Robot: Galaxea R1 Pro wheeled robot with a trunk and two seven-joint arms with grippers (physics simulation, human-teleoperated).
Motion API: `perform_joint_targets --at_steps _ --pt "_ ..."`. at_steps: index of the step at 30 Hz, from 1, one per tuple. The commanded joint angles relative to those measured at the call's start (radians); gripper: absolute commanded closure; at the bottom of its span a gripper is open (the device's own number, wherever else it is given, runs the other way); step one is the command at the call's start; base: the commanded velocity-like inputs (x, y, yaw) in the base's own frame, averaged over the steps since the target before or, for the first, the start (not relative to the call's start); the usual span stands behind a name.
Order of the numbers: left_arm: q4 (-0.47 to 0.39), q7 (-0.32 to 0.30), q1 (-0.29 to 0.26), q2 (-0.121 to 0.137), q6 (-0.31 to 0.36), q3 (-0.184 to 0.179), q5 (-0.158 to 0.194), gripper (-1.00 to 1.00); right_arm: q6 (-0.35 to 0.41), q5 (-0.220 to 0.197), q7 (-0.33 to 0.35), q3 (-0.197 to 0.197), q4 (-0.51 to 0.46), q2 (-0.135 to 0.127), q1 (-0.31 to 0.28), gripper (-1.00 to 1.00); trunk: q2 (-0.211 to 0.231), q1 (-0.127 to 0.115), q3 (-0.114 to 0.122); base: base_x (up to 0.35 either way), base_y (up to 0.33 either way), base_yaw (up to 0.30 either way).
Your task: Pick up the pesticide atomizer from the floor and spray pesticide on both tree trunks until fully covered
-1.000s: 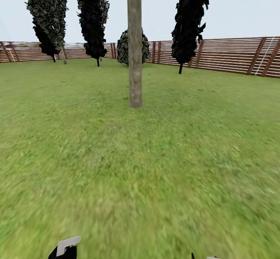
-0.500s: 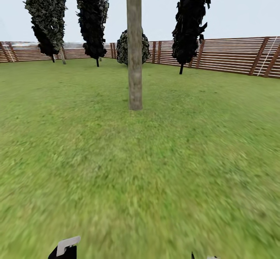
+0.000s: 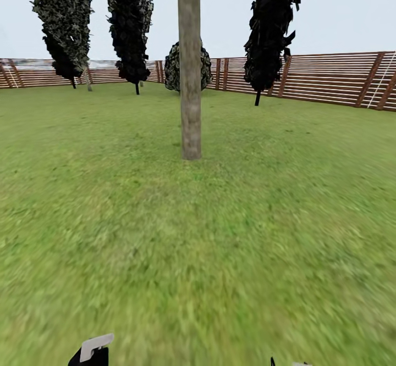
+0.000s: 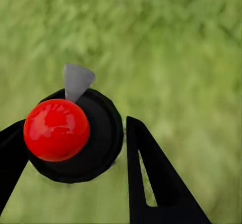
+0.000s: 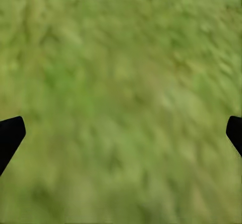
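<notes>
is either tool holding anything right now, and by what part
The left tool grips the black round atomizer with a red ball top, fingers on its black body's sides. The right tool is open, empty above grass.

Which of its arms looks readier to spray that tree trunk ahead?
The left: its gripper already holds the atomizer. The right gripper has its jaws wide apart over bare grass. The tree trunk stands ahead.

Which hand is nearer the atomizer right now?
Left. The left hand has its fingers around the atomizer, red knob facing the camera. The right hand hangs open over bare grass.
</notes>
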Motion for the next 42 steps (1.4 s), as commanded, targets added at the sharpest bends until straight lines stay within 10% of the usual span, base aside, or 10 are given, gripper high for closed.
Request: perform_joint_targets --at_steps 1,42 --pt "0.001 0.003 -0.001 0.000 -0.003 -0.001 -0.001 1.00 -0.003 0.001 0.001 -0.005 0.001 0.000 -0.001 -1.00 0.000 0.000 -0.001 0.334 0.000 0.000" --pt "0.001 0.003 -0.001 0.001 -0.003 -0.001 -0.001 1.00 -0.003 0.001 0.001 -0.005 0.000 0.000 -0.001 -1.00 0.000 0.000 -0.001 0.334 0.000 0.000"
